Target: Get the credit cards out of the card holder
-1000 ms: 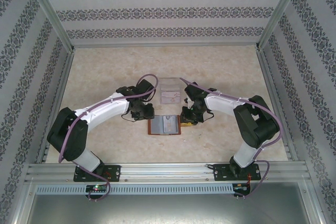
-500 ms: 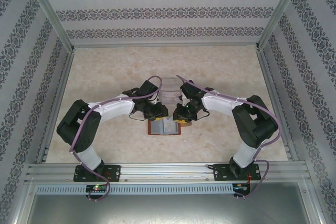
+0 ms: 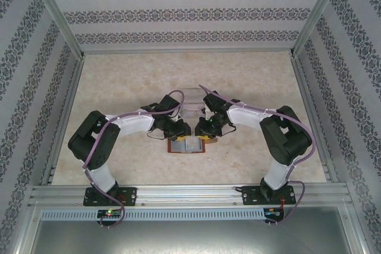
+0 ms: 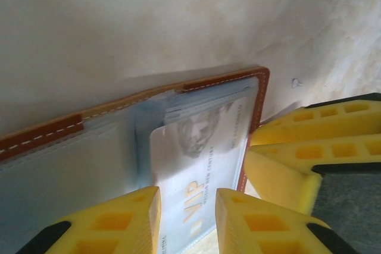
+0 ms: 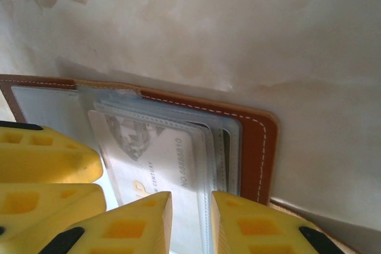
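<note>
The card holder point(image 3: 187, 145) lies open at the top view's centre. A credit card point(image 4: 196, 171) protrudes from its pocket, lower centre of the left wrist view. The left gripper point(image 4: 187, 221) and right gripper point(image 5: 191, 221) jaws stand slightly apart, clamping nothing. Expect thin, stiff, slick plastic, so you should pinch the exposed end.

Lab-style robot cell, aluminium-frame enclosure point(image 3: 56, 19), patterned wallpaper panels point(image 3: 190, 13), marbled beige tabletop point(image 3: 119, 81), slotted mounting rail point(image 3: 190, 193).

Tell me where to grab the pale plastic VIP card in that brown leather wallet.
Pinch the exposed end of the pale plastic VIP card, approaching from the left gripper: it lies flat, far end seemingly tucked in the grey-blue pocket, only this end free.
</note>
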